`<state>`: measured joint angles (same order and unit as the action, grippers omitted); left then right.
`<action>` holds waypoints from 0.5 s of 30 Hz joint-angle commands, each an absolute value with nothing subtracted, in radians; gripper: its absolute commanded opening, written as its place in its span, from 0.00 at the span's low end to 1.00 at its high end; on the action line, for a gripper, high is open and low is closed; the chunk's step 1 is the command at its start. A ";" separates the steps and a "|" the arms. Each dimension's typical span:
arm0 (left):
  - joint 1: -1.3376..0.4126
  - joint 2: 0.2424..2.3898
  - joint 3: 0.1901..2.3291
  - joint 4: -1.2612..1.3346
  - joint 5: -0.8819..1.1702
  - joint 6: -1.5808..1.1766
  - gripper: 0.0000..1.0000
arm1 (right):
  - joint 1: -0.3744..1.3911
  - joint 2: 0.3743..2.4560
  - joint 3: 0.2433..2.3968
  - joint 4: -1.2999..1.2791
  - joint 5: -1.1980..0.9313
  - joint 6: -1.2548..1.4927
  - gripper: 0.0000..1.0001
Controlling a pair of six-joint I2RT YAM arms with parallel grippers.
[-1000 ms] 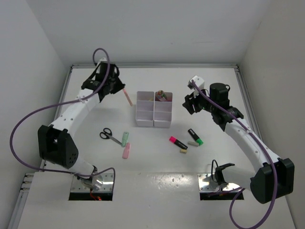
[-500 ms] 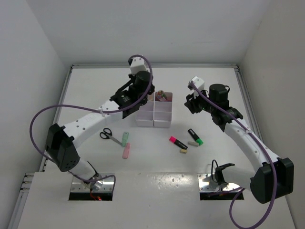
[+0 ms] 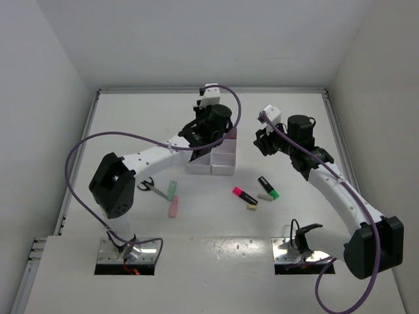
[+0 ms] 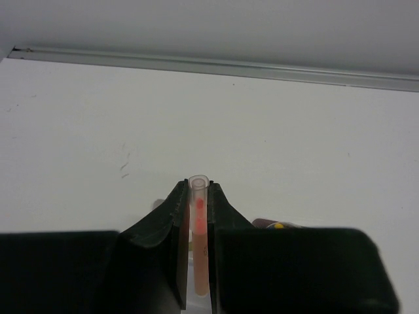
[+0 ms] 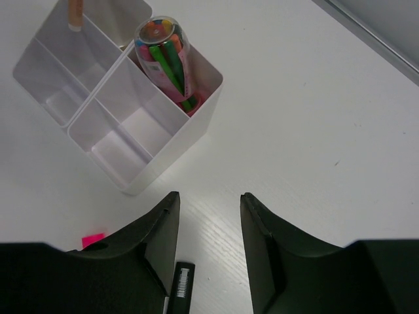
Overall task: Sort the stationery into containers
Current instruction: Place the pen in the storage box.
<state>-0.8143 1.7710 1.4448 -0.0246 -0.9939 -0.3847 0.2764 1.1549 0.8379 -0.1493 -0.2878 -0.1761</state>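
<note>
The left pincer (image 4: 198, 191) pinches a pencil (image 4: 198, 219) upright over the tray (image 5: 175, 139), likely for dropping in. The right pincer (image 5: 208, 216) hangs spread beside the tray.

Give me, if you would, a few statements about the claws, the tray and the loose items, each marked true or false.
1. The left claw is shut on a thin pink stick. True.
2. The right claw grips a black marker. False: it is open and holds nothing; the marker lies on the table.
3. The scissors are inside the tray. False: they lie on the table, to the left of the tray.
4. One compartment of the tray holds a clear tube of coloured pens. True.
5. A pink highlighter lies on the table outside the tray. True.
</note>
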 commanded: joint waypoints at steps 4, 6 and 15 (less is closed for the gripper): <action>-0.790 1.786 1.480 0.063 -1.034 -0.365 0.00 | 0.273 1.154 0.836 -0.100 -0.278 -0.176 0.43; -0.781 1.798 1.480 0.063 -1.034 -0.374 0.00 | 0.273 1.154 0.836 -0.100 -0.278 -0.176 0.43; -0.752 1.839 1.480 0.081 -1.034 -0.417 0.00 | 0.273 1.154 0.836 -0.100 -0.278 -0.176 0.43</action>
<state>-0.7685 1.8431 1.4467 0.0319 -1.0111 -0.3885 0.2764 1.1549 0.8379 -0.1490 -0.2874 -0.1761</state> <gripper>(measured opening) 0.160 0.427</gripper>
